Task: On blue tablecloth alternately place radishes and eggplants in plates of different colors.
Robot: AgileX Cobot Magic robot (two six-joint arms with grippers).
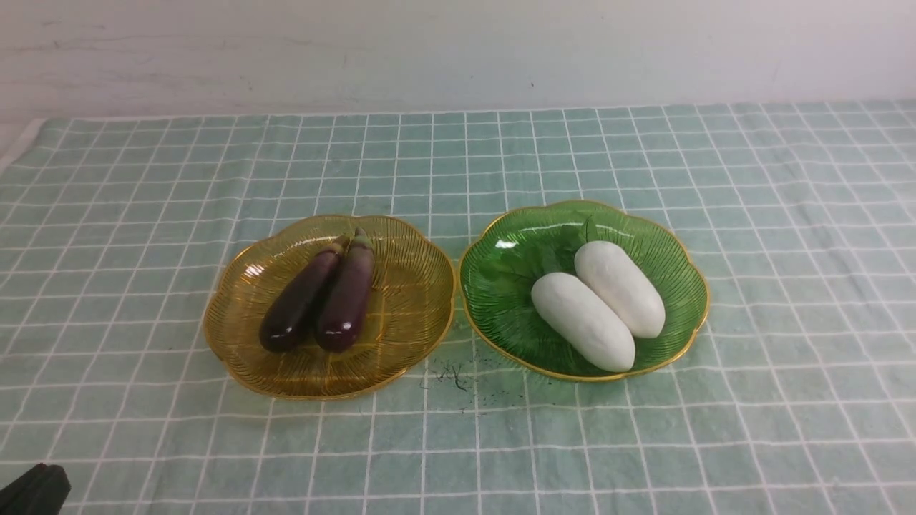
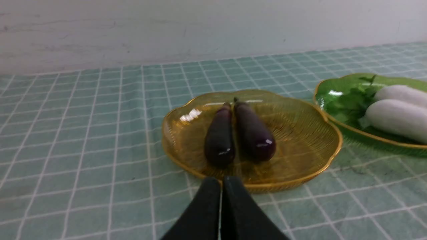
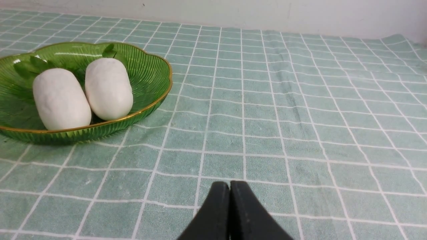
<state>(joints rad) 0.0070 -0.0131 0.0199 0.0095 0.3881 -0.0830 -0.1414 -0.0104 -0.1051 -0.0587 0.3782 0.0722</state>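
Two dark-purple eggplants [image 1: 322,293] lie side by side in the amber-yellow plate [image 1: 243,343]. Two white radishes [image 1: 597,304] with green leaves lie side by side in the green plate [image 1: 501,286]. Both plates stand on the blue tablecloth [image 1: 458,157]. My left gripper [image 2: 221,181] is shut and empty, well above the cloth at the front left corner, away from the yellow plate [image 2: 300,133] and its eggplants [image 2: 238,133]. My right gripper [image 3: 230,185] is shut and empty, over bare cloth beside the green plate [image 3: 153,70] with the radishes [image 3: 83,93]. In the front view only a black bit of the left arm [image 1: 32,490] shows.
A pale wall [image 1: 458,50] runs along the back edge of the cloth. A small dark smudge [image 1: 454,375] marks the cloth in front of the gap between the plates.
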